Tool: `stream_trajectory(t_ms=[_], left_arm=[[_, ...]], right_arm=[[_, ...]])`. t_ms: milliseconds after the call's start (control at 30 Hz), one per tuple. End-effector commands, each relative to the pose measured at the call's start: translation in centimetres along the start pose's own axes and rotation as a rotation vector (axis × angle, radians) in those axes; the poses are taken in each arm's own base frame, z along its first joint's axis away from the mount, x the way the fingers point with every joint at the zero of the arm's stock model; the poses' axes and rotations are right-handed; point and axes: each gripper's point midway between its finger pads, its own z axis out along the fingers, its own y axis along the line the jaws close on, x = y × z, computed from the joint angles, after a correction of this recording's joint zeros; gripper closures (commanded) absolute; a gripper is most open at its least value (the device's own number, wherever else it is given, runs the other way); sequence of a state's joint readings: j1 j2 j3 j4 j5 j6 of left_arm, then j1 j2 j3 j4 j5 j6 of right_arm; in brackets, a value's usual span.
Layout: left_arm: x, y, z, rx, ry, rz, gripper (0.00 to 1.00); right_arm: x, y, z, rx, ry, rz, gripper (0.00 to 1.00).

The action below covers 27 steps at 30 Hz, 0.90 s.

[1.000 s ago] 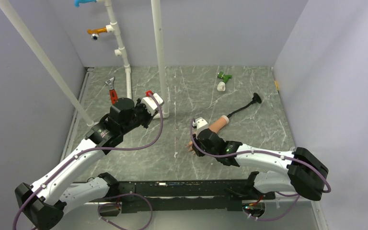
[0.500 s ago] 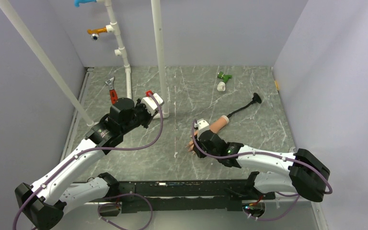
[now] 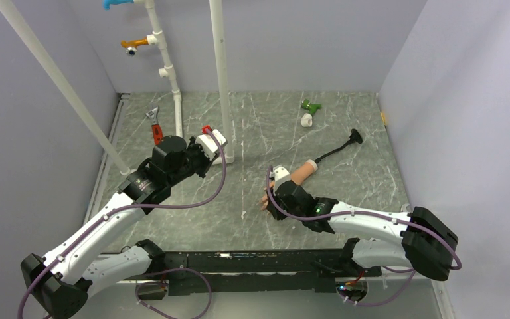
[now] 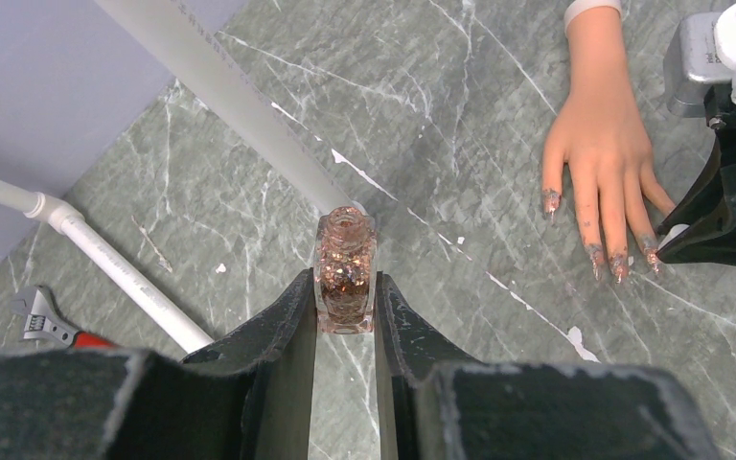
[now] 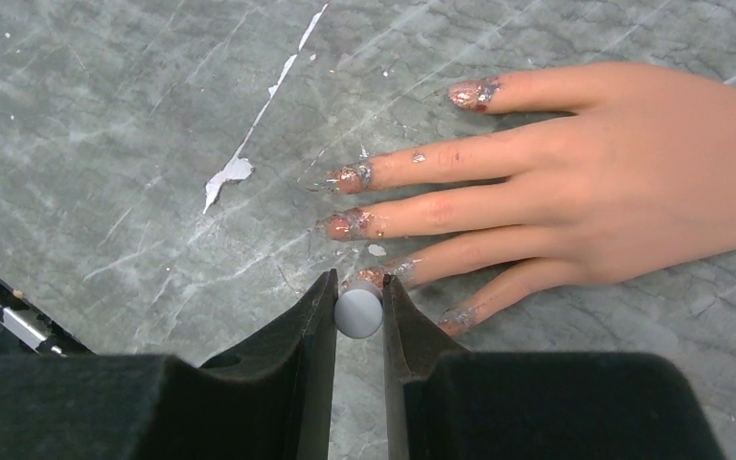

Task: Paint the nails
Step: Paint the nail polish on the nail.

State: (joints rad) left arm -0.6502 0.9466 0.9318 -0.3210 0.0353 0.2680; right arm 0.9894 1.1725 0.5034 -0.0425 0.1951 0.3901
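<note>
top view: nails [image 5: 348, 176] hidden under right arm [image 3: 365, 219] | right wrist view: mannequin hand [image 5: 652, 172] cropped at wrist

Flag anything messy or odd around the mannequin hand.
Glitter polish is smeared beyond the nails onto the fingertips of the mannequin hand, with small flecks on the table beside them. One finger also carries a stray dab further up, away from its nail.
</note>
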Motion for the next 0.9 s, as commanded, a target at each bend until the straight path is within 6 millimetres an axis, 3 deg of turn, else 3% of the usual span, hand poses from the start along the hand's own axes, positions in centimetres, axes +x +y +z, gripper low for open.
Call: stream_trajectory(t_ms=[0,867], left_arm=[[-2.57,0.68,-0.68,-0.023,-0.071,0.007,1.00],[-2.61,0.73,-0.74,-0.026,-0.072,0.008,1.00]], right_arm=[[-1.25,1.20,-0.16,-0.050,-0.040,0.021,1.00],[-1.28,1.21,-0.47,-0.055,-0.045,0.029,1.00]])
